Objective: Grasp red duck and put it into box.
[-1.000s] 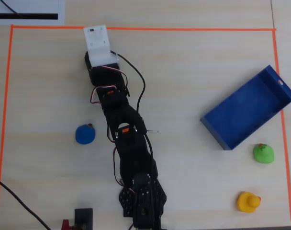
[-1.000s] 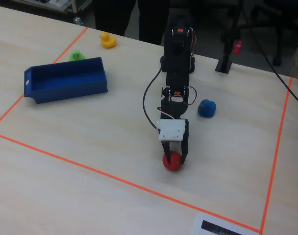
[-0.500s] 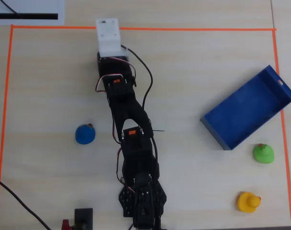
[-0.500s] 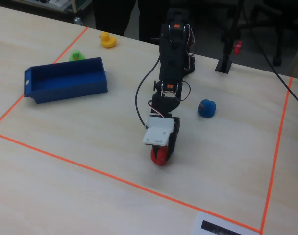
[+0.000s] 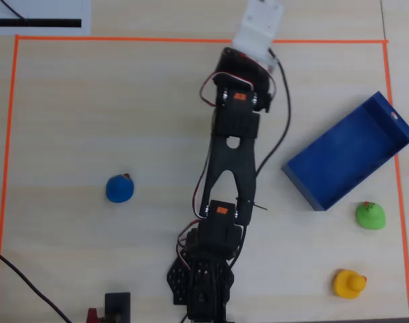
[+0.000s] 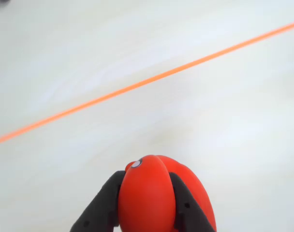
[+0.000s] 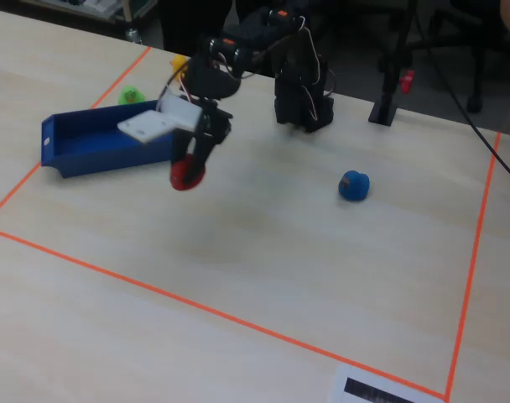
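Observation:
My gripper (image 6: 147,180) is shut on the red duck (image 6: 154,198), with a black finger on each side of its body in the wrist view. In the fixed view the gripper (image 7: 193,164) holds the duck (image 7: 184,178) above the table, just right of the blue box (image 7: 104,158). The box is empty. In the overhead view the box (image 5: 302,185) lies at the right, tilted. There the white wrist mount (image 5: 259,27) near the far tape line hides the gripper and the duck.
A blue duck (image 5: 119,188) sits at the left in the overhead view. A green duck (image 5: 370,215) and a yellow duck (image 5: 348,283) sit near the box's end. Orange tape (image 5: 191,40) frames the workspace. A black stand (image 7: 387,105) is beside the arm base (image 7: 304,105).

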Robot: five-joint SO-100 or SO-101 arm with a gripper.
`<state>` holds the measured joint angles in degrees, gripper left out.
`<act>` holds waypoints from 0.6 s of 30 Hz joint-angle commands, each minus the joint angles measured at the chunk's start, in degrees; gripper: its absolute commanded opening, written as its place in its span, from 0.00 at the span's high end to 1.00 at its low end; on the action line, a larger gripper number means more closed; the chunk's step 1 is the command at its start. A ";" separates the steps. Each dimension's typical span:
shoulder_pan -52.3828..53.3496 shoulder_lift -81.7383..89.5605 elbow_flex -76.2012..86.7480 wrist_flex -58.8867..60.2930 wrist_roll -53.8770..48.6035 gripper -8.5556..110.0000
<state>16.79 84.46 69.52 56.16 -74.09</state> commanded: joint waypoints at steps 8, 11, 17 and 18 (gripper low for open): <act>33.93 3.25 -2.90 -0.09 -6.94 0.93; 40.08 0.79 -2.90 -0.18 -7.38 0.93; 46.49 -3.16 -0.53 -0.18 -7.65 0.93; 46.76 -3.34 0.35 -0.79 -7.65 0.93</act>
<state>62.49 80.24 69.52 56.25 -81.30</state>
